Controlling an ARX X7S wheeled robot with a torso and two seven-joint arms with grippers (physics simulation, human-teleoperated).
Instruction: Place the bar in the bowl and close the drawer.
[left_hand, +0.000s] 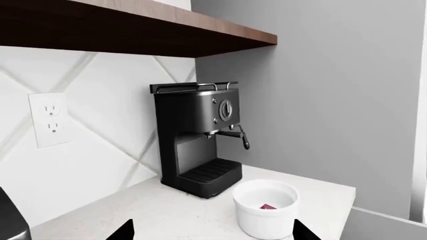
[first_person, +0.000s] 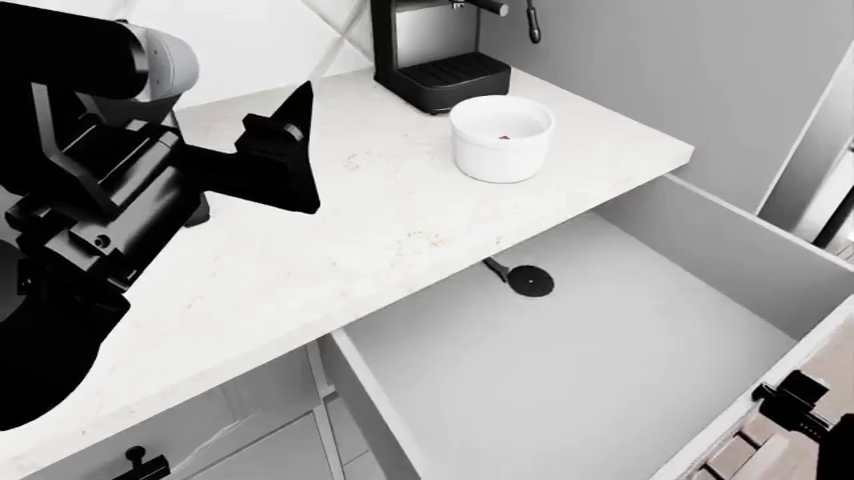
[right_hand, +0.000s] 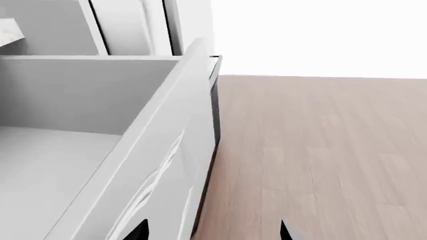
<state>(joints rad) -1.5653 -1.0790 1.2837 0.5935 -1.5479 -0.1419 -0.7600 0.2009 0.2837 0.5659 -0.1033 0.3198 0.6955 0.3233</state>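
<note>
Red bar inside white bowl

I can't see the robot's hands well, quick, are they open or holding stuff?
Left gripper: open, holding nothing; the bar lies in the bowl.
Right gripper: open, empty, at the drawer front.

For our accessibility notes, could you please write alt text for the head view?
A wide drawer stands open below a white counter, holding only a pizza cutter. On the counter, a white bowl holds a small red bar before a black coffee machine; the left end effector hovers nearby.
</note>
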